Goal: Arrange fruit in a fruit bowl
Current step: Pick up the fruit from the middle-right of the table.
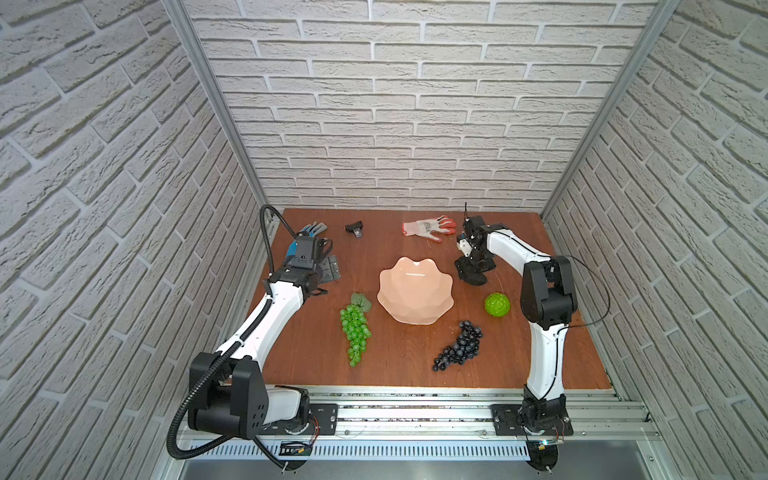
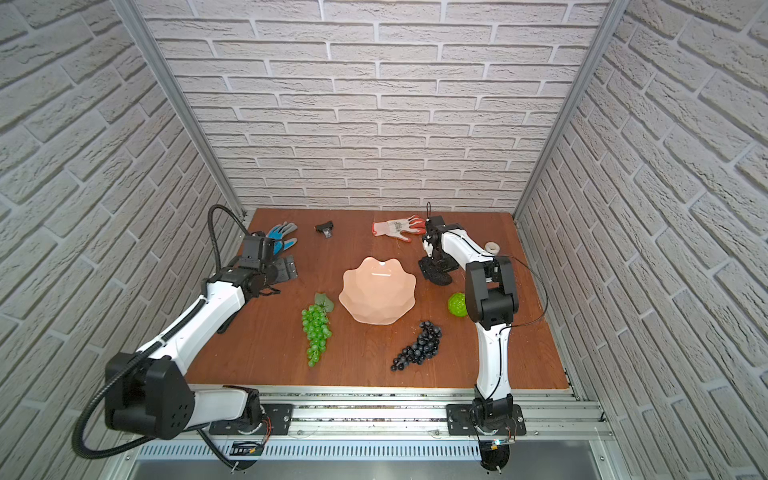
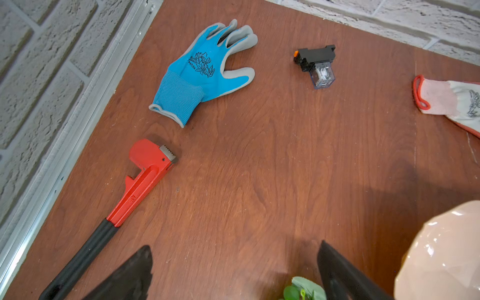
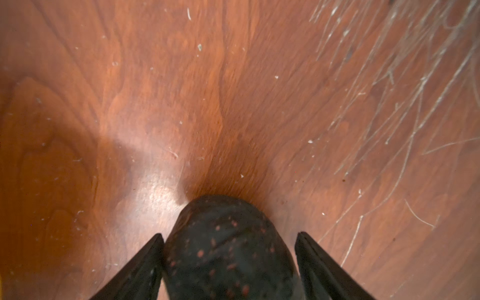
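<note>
Brick walls (image 1: 415,124), brown wooden surface (image 1: 407,353); right tool (image 4: 228,234) straddles the dark avocado piece (image 4: 228,254) near the bowl (image 1: 411,291), jaws apart, the piece centred between them; left tool (image 3: 235,246) gapes idle.

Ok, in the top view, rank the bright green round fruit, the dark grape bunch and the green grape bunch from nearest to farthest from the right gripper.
From the right gripper:
1. Bright green round fruit, close by on the right side.
2. Dark grape bunch, front-right of the fruit bowl.
3. Green grape bunch, past the bowl on the left side.
</note>
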Tool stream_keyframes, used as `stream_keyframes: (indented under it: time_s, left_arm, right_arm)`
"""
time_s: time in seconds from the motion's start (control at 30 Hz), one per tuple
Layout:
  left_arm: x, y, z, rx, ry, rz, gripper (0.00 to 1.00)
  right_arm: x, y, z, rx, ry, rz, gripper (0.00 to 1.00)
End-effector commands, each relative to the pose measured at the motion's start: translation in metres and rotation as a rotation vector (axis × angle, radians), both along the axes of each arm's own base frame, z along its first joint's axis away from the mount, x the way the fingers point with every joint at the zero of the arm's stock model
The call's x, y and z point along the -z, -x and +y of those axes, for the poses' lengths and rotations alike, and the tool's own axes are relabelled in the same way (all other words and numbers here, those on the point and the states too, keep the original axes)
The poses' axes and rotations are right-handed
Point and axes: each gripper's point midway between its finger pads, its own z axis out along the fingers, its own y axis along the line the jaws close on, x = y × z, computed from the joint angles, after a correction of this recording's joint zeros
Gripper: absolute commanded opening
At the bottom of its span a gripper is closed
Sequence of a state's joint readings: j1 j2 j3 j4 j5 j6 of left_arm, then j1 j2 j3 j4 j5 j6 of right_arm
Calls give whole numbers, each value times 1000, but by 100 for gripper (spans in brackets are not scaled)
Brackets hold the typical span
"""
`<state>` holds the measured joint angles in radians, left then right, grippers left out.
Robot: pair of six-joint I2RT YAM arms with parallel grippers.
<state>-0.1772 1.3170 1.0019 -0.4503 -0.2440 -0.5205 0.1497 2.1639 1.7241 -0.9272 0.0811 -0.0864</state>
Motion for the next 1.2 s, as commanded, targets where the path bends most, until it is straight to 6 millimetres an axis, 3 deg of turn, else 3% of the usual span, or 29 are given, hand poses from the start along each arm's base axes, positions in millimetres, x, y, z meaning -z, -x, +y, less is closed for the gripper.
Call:
stream_keyframes:
  time_s: [0.0, 0.2, 0.4, 0.57, 0.8, 0.93, 1.17]
  left_arm:
    - [-2, 4, 3, -16, 11, -11, 98]
    - [-2, 4, 5, -22, 11, -11, 98]
    - [-2, 6, 5, -26, 16, -13, 98]
    - [-1, 6, 8, -35, 18, -11, 98]
    - [0, 7, 8, -40, 24, -7, 98]
    - [-1, 7, 7, -43, 31, -10, 98]
    - [-4, 9, 8, -50, 40, -22, 98]
  right_arm:
    - [11, 2, -1, 2, -5, 19, 81]
    - [16, 3, -1, 5, -3, 29, 79]
    - [20, 7, -2, 10, 0, 46, 68]
    - [14, 5, 0, 13, -13, 32, 47]
    - [9, 4, 1, 22, -23, 26, 43]
    - [-4, 4, 2, 27, -32, 7, 42]
    - [-47, 3, 12, 39, -91, -52, 41]
